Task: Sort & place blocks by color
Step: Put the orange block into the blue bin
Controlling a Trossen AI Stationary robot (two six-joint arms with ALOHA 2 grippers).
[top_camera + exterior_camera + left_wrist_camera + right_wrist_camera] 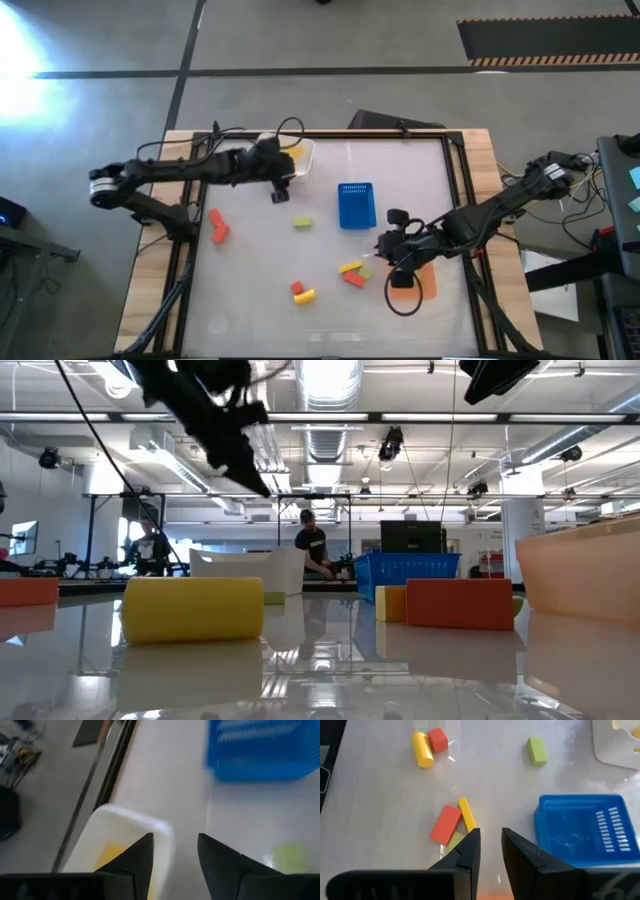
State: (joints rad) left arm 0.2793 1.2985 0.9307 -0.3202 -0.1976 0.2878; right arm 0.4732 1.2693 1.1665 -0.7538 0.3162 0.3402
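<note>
The table top [260, 290] is a smooth, glossy white sheet that mirrors the ceiling lights, set on a border of bare pale wood [150, 290]. The blue tray [356, 205] is slotted plastic. The white tub [150, 827] looks like smooth plastic. The blocks [445, 824] have a matt, painted-looking finish. The gripper fingers [465, 852] are matt black.

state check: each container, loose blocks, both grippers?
white tub: upright, yellow blocks inside
blue tray: upright, looks empty
orange tray: partly hidden by the right arm
blocks: loose, lying flat on the table
left gripper: open, empty, beside the tub
right gripper: fingers narrowly apart, empty
</note>
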